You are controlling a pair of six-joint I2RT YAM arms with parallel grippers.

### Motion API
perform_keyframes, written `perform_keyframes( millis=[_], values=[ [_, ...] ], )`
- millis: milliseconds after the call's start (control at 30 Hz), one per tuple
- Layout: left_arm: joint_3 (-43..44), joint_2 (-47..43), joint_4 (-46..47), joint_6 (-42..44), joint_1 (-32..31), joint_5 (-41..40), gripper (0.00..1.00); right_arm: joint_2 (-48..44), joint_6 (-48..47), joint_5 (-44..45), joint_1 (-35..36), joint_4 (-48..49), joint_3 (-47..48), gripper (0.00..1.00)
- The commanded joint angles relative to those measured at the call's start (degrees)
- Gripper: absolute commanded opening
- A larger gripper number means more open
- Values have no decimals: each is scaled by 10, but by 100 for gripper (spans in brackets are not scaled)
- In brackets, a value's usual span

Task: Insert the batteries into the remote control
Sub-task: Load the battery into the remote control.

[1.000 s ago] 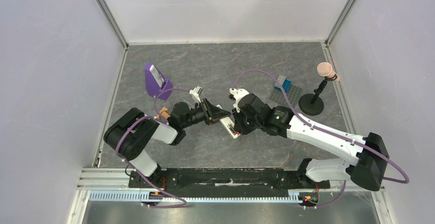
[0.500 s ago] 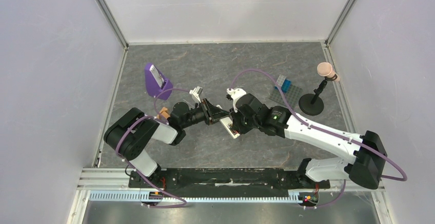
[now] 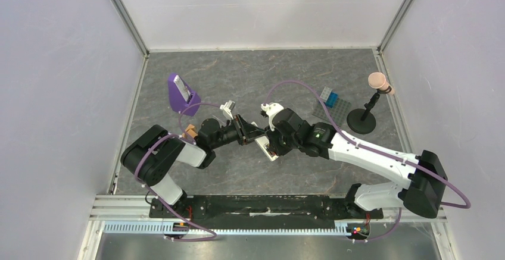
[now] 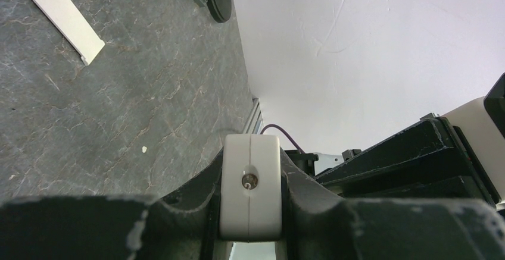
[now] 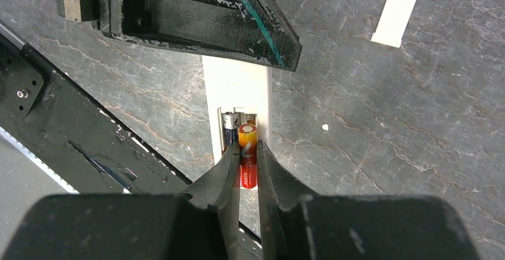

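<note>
My left gripper (image 3: pixel 249 134) is shut on the remote control (image 3: pixel 266 147), a slim white bar held well above the table; its white end sits clamped between the jaws (image 4: pixel 251 185). In the right wrist view the remote's (image 5: pixel 235 90) open battery bay faces up. A dark battery (image 5: pixel 229 123) with a silvery tip lies in the bay. The red-orange battery (image 5: pixel 248 138) sits beside it, pinched between the fingers of my right gripper (image 5: pixel 247 150), which meets the remote from the right (image 3: pixel 272 147).
A small flat white strip (image 5: pixel 398 9) lies on the grey table beyond the remote. A purple wedge stand (image 3: pixel 178 93) is at the back left. A blue block on a grey plate (image 3: pixel 329 98) and a black round-based stand (image 3: pixel 362 120) are at the right.
My right arm has crept a little to the left, toward the left gripper, with the red-orange battery in its fingers. The left arm and remote have stayed put.
</note>
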Motion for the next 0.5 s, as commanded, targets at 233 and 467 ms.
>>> perform_keyframes(
  millis=[233, 467],
  values=[
    [8, 1, 59, -30, -2, 2, 2, 6, -12, -2, 3, -29, 29, 22],
    [7, 1, 58, -28, -3, 2, 2, -6, 5, 1, 3, -30, 46, 26]
  ],
)
